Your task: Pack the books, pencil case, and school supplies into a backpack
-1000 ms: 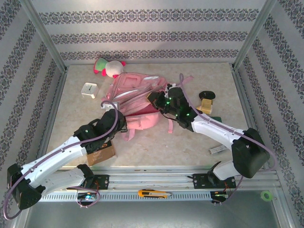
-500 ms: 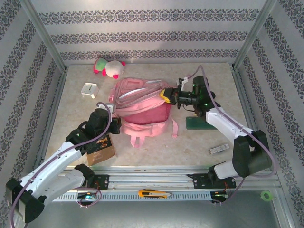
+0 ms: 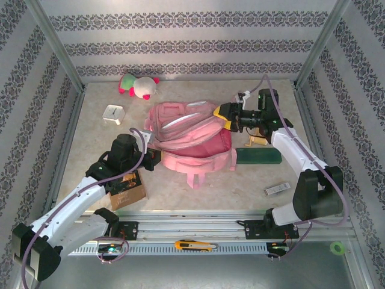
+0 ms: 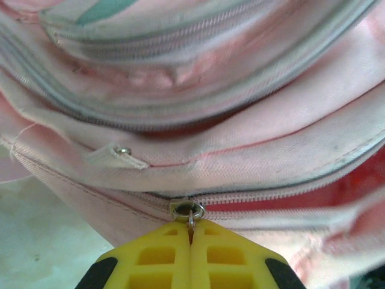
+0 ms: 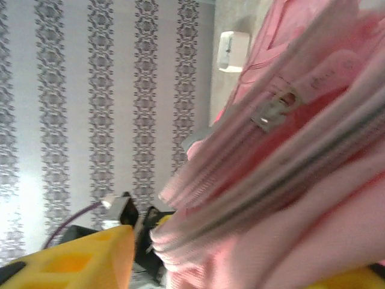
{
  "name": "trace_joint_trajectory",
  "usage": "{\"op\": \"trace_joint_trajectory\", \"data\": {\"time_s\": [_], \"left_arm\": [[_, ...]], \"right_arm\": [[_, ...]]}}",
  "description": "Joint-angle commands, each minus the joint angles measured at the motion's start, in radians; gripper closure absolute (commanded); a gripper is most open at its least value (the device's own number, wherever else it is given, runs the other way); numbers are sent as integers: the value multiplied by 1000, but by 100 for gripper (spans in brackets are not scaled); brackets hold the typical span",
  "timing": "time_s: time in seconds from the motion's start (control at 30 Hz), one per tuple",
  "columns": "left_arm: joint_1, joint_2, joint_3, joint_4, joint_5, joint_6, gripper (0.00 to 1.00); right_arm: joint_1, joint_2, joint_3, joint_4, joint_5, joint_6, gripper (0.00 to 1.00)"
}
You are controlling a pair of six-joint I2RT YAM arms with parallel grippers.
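The pink backpack (image 3: pixel 192 137) (image 4: pixel 240 138) (image 5: pixel 301 150) lies mid-table with its main zip partly open, red lining showing. My left gripper (image 3: pixel 157 158) (image 4: pixel 191 227) is shut on the metal zip pull (image 4: pixel 187 211) at the bag's left end. At the bag's upper right corner, my right gripper (image 3: pixel 224 116) (image 5: pixel 222 271) stands open, its yellow fingers (image 5: pixel 84 259) wide apart with pink fabric loose between them. The brown book (image 3: pixel 127 191) lies under my left arm. To the right of the bag is the dark green pencil case (image 3: pixel 258 156). A pale grey bar (image 3: pixel 276 189) rests near the front right.
A pink-and-white plush toy (image 3: pixel 137 85) and a white clock cube (image 3: pixel 112 114) (image 5: pixel 233 50) sit at the back left. A small tan object (image 3: pixel 260 140) peeks out by my right forearm. A yellow-and-black cutter (image 3: pixel 194 245) lies on the front rail. Patterned walls enclose three sides.
The backpack has been dragged to the right and spread wider. My right gripper moved back and right, then opened off the bag's edge. The left gripper stayed nearly in place, still shut on the zip pull.
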Motion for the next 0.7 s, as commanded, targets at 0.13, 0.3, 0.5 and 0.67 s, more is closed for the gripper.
{"op": "trace_joint_trajectory", "data": {"time_s": [0.13,0.3,0.5,0.67], "left_arm": [[9,69,25,154,113,-2,100],[9,98,30,174,127,-9,100],[10,98,46,160,165,7,100],[10,102,56,164,205,8,100]], "right_arm": [[2,-204,107,-674,599,-621,33],[81,-295,126,-732,693,-762,31],[428,-270,125,-562,742,-1105,26],[551,-90,186,-462,693,-1304,25]]}}
